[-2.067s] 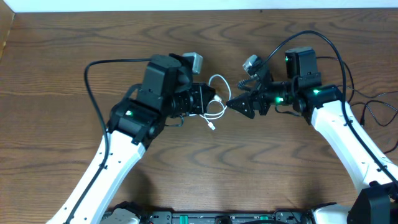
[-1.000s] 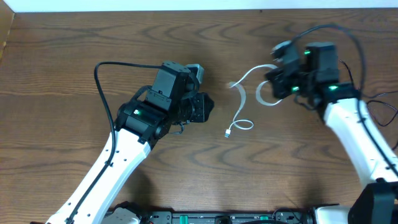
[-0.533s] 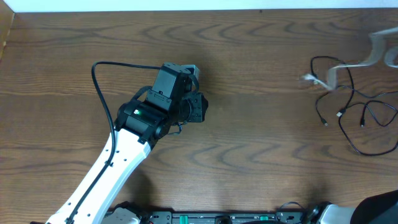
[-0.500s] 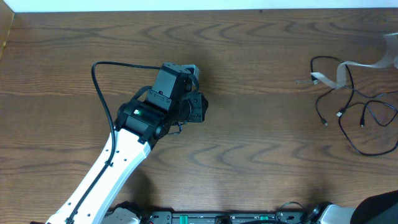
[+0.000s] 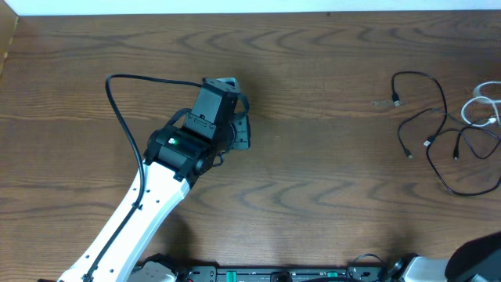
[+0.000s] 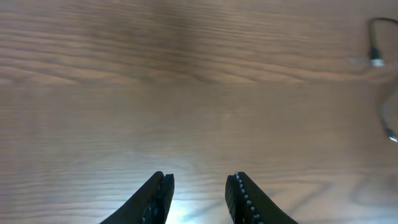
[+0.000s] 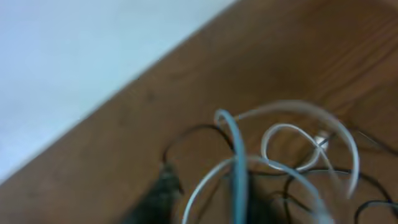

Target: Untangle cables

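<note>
White cable (image 5: pixel 479 106) shifted to right edge by black cables (image 5: pixel 445 110), left pincer (image 6: pixel 199 190) part-open, empty, right pincer (image 7: pixel 211 208) unclear

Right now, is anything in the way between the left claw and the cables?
No, nothing visible. Only bare wooden table lies between the left gripper, open and empty, and the black cables and white cable far to its right.

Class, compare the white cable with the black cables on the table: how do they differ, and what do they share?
The white cable is bunched in small loops at the overhead view's right edge; the black cables sprawl in wider loops further left. White is one cord; black, several strands. Both are thin cords at the right side of the table.
</note>
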